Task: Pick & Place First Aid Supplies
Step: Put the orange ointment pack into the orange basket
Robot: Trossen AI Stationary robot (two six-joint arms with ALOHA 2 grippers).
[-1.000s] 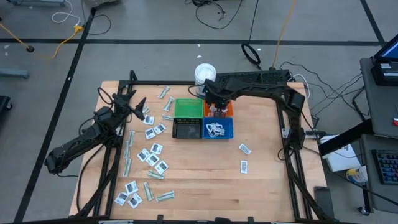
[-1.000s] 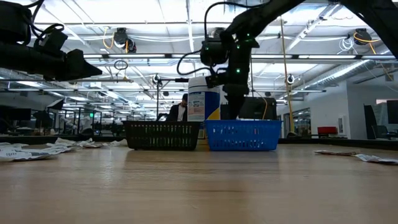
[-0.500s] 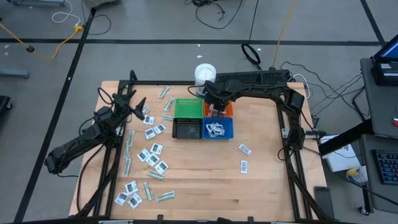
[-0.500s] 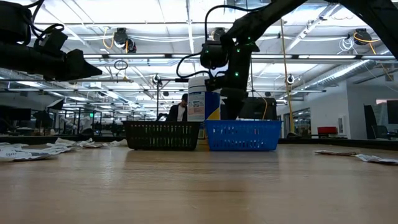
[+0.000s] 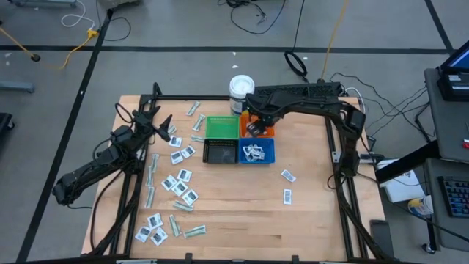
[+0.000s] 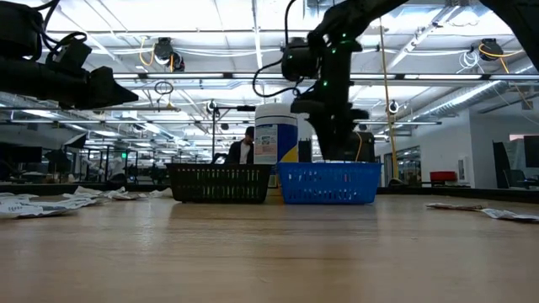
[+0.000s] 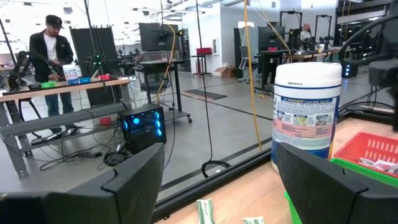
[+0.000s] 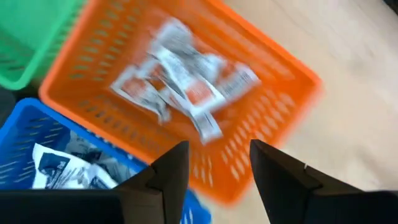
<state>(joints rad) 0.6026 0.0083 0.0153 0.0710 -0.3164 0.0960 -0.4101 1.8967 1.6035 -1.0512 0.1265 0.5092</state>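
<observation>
Right gripper [image 8: 214,168]: fingers parted, nothing held, above orange bin [image 8: 261,81]; red-print packets [image 8: 186,81] lying inside. Blue bin [image 5: 257,152]: white packets. Green bin [image 5: 220,127], black bin [image 5: 220,152] alongside. Left gripper [image 5: 163,123]: fingers apart, empty, over table's left. Loose packets [image 5: 179,180] scattered there.
</observation>
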